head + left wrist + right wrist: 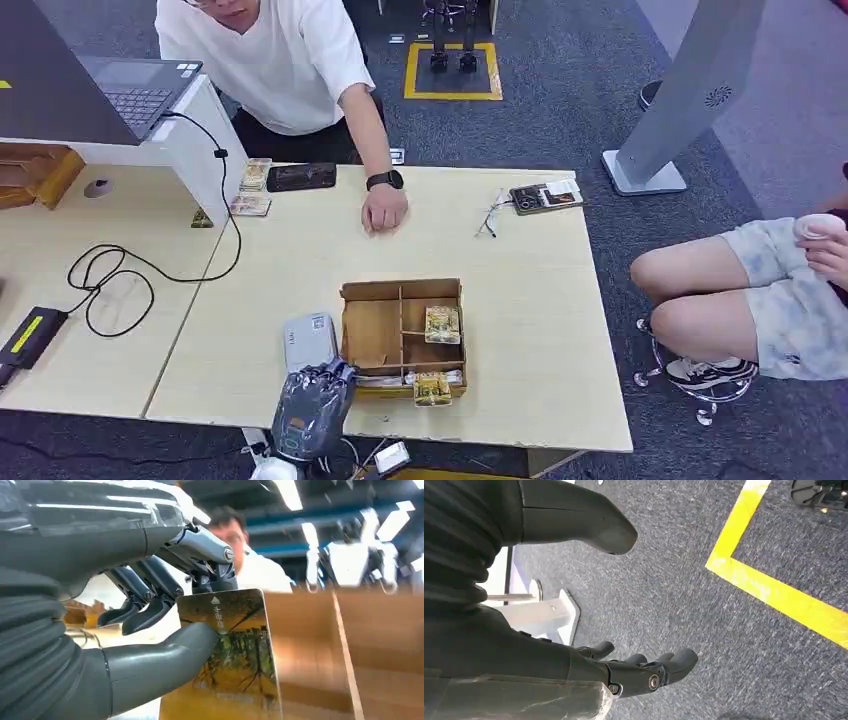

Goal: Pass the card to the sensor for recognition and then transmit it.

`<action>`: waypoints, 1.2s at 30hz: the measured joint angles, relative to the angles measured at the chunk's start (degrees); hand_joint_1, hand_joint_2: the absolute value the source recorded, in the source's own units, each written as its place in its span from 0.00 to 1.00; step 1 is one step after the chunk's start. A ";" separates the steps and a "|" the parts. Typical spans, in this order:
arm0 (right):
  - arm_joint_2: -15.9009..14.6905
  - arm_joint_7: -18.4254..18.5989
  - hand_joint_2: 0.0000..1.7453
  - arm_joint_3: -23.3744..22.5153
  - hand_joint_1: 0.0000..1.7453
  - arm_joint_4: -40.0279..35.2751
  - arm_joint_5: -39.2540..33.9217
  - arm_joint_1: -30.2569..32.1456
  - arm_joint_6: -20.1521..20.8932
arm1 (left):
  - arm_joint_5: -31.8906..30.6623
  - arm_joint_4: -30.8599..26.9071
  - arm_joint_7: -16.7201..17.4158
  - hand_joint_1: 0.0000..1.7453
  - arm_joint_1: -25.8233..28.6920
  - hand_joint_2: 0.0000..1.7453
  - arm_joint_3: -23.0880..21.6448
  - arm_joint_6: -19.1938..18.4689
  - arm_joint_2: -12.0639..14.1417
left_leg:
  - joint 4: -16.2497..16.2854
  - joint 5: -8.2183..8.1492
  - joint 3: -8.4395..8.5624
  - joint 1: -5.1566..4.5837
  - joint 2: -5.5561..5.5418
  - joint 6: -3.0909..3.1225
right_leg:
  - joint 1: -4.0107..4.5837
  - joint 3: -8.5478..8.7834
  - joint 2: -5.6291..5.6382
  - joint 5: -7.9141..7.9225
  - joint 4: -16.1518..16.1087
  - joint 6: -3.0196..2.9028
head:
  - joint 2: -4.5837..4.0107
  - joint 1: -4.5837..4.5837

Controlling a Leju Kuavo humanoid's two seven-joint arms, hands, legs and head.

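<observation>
One card (231,655) sits pinched between the left hand (150,605)'s thumb and fingers, right at the cardboard box (372,330) near the table (520,300)'s front edge, next to what looks like the sensor (308,340). Right hand (634,672) hangs over the carpet, fingers apart, holding nothing.
</observation>
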 joint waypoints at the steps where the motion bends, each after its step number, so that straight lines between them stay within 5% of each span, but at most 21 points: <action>1: 0.00 0.02 1.00 -0.09 0.00 0.00 0.02 0.00 0.00 | 0.00 -2.80 -1.49 1.00 0.25 1.00 0.24 0.00 0.13 | 0.00 0.00 -0.01 0.00 -0.01 0.00 | 0.00 0.00 -0.01 0.00 0.00 0.00 | 0.00 0.02; 6: 0.24 0.28 1.00 -0.31 0.00 0.00 1.09 0.03 0.09 | 0.00 -13.99 -14.02 1.00 2.72 1.00 5.80 0.02 -2.91 | 0.00 -0.01 -0.02 -0.02 0.01 0.01 | -0.01 0.00 0.01 0.00 -0.02 0.01 | 0.00 0.04; 13: 0.57 0.59 1.00 -0.68 0.00 0.00 2.08 0.02 0.37 | 1.75 -21.68 -20.40 1.00 3.34 1.00 12.40 0.00 -8.30 | 0.01 0.00 -0.01 -0.02 0.01 0.01 | -0.02 0.01 0.00 0.01 -0.03 0.01 | 0.00 0.00; 22: 0.70 0.66 1.00 -1.09 0.00 0.00 3.10 -0.01 0.57 | 6.58 -23.82 -31.78 1.00 3.18 1.00 21.22 0.00 -14.78 | 0.00 0.00 -0.01 -0.02 0.01 0.01 | -0.01 0.00 0.00 0.00 -0.02 0.01 | 0.00 0.00; 31: 0.70 0.66 1.00 -1.09 0.00 -0.02 4.22 -0.07 1.18 | 7.32 -20.91 -32.96 1.00 -0.04 1.00 26.88 -0.02 -16.87 | 0.01 0.00 0.00 -0.02 0.00 0.01 | -0.02 0.00 0.00 0.01 -0.03 0.00 | 0.00 0.00; 36: 0.70 0.61 1.00 -1.27 0.00 -0.02 5.66 -0.21 1.62 | 5.88 -15.18 -27.20 1.00 -4.26 1.00 27.65 -0.04 -16.40 | 0.01 0.01 0.01 -0.02 -0.01 0.01 | -0.02 0.00 -0.01 0.01 -0.02 0.00 | 0.00 0.00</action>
